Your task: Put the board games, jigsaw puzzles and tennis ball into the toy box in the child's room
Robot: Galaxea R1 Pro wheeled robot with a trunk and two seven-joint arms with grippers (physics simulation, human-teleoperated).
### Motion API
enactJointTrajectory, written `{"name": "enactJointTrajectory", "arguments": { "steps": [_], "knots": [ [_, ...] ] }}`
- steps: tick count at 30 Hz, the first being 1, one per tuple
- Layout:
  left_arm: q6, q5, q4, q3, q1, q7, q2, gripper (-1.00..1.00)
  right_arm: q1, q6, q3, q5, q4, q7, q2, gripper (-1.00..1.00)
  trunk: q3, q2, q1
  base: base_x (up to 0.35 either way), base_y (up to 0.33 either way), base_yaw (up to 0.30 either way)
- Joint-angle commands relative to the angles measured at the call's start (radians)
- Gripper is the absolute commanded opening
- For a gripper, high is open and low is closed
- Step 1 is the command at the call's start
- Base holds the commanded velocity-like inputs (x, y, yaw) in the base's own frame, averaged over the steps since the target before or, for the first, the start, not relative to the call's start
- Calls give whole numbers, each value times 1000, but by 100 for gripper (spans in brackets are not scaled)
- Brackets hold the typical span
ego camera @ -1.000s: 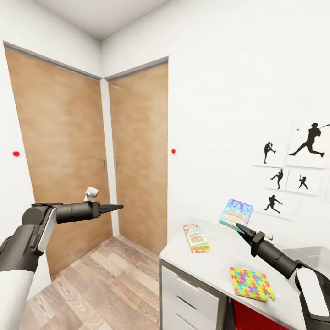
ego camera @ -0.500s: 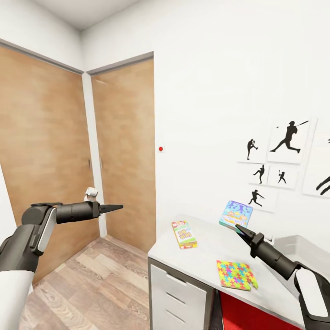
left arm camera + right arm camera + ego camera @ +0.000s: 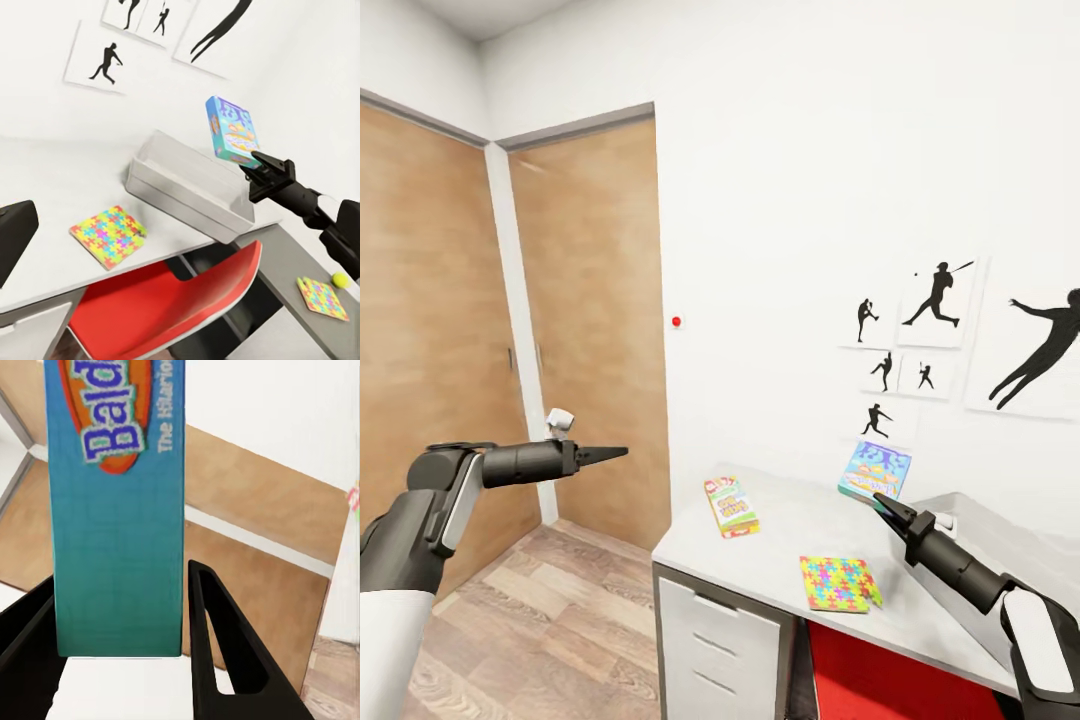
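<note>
The left gripper, fingers wide open on nothing, hangs over the floor off the table, on which a white-green board game and a jigsaw puzzle lie, while the right gripper pinches the blue board game upright beside the toy box.

L arm: extended forward toward 3 o'clock, level | left gripper: fingers wide open, empty | R arm: reaching toward 10 o'clock | right gripper: clamped on blue board game
</note>
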Motion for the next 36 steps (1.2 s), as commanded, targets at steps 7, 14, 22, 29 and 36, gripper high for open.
{"name": "enactJointTrajectory", "arguments": {
  "steps": [7,14,22,29,36],
  "knots": [
    [8,2,1,1,0,-2,1,100,-1,-3,-24,0,41,38,0,-100,-1,-1,0,0,0,-273],
    [8,2,4,2,0,-2,3,100,-1,-23,-47,2,50,55,0,-100,-1,-1,0,0,0,-277],
    [8,2,7,4,0,-2,3,100,-1,-27,-51,1,71,57,0,-100,-1,-1,0,0,0,-278],
    [8,2,9,8,0,-2,4,100,-1,-28,-53,0,88,56,0,-100,-1,-1,0,0,0,-278],
    [8,2,9,8,0,-2,4,100,-1,-28,-54,1,89,56,0,-100,-1,-1,0,0,0,-278]
  ]
}}
